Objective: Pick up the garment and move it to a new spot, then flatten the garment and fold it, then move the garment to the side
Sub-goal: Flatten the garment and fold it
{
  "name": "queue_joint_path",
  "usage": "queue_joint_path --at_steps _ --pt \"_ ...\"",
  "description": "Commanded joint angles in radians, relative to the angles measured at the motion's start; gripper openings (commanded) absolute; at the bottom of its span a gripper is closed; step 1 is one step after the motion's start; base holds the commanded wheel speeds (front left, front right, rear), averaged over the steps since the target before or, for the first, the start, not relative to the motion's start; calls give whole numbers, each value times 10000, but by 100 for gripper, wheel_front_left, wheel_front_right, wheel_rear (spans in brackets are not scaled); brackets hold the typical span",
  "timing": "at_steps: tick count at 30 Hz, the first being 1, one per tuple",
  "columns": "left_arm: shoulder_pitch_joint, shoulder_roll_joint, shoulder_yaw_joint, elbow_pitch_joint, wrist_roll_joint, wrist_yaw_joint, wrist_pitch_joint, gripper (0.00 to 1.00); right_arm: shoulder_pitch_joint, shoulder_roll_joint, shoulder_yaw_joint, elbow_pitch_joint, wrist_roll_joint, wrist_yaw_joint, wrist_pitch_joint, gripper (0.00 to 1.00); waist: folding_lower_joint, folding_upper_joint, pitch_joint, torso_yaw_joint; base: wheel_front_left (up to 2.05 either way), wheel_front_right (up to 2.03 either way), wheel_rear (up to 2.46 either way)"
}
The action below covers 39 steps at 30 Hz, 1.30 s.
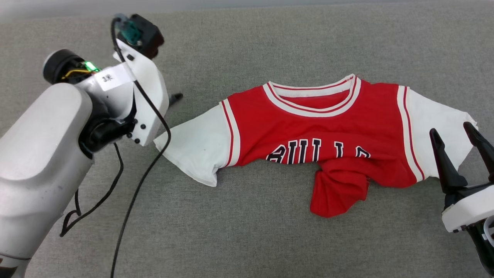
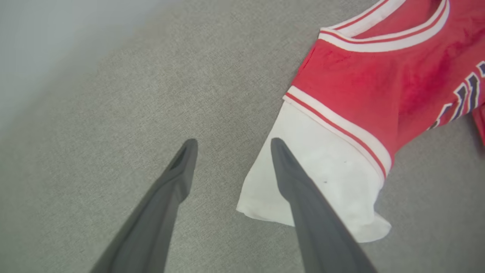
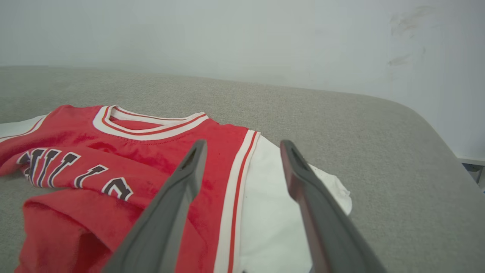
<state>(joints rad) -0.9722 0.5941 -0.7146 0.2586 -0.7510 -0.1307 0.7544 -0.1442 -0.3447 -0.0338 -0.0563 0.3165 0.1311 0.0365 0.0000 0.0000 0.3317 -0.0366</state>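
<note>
The garment (image 1: 308,123) (image 2: 360,87) (image 3: 132,151) is laid across the middle of the grey fabric-covered table (image 1: 270,38), collar turned away from the robot. Its lower half is bunched up under the chest, so the black lettering is partly cut off, and a crumpled red flap (image 1: 335,193) is seen below the lettering. The left hand (image 2: 232,144) is held widely spread at the garment's left white sleeve (image 1: 197,146), one finger (image 2: 303,197) seen over the sleeve's edge, nothing gripped. The right hand (image 1: 451,131) (image 3: 243,144) is likewise spread wide and empty, held over the garment's right white sleeve (image 1: 436,116).
</note>
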Motion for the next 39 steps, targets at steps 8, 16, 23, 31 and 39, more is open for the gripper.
queue_joint_path --at_steps 8,16,23,31,39 --pt "-527 351 -1253 397 -1239 24 1308 100 -305 -109 74 -110 116 -8 82 100 0 0 498 -93 0 0 0" --pt "-557 539 -2513 1020 -1783 24 1846 100 -492 -123 220 18 232 -8 18 100 0 0 825 -184 0 0 0" --pt "-192 637 -3684 1603 -2016 23 2013 59 -628 -124 265 124 311 -9 -37 100 0 0 956 -256 0 0 0" --pt "-604 930 -3599 1647 -2200 26 208 0 -749 -378 86 222 411 -9 -74 100 0 0 515 -137 0 0 0" --pt "-545 1527 -2911 1765 -2225 64 -1622 0 -1114 -1472 -488 -292 397 -9 544 100 0 0 45 184 0 0 0"
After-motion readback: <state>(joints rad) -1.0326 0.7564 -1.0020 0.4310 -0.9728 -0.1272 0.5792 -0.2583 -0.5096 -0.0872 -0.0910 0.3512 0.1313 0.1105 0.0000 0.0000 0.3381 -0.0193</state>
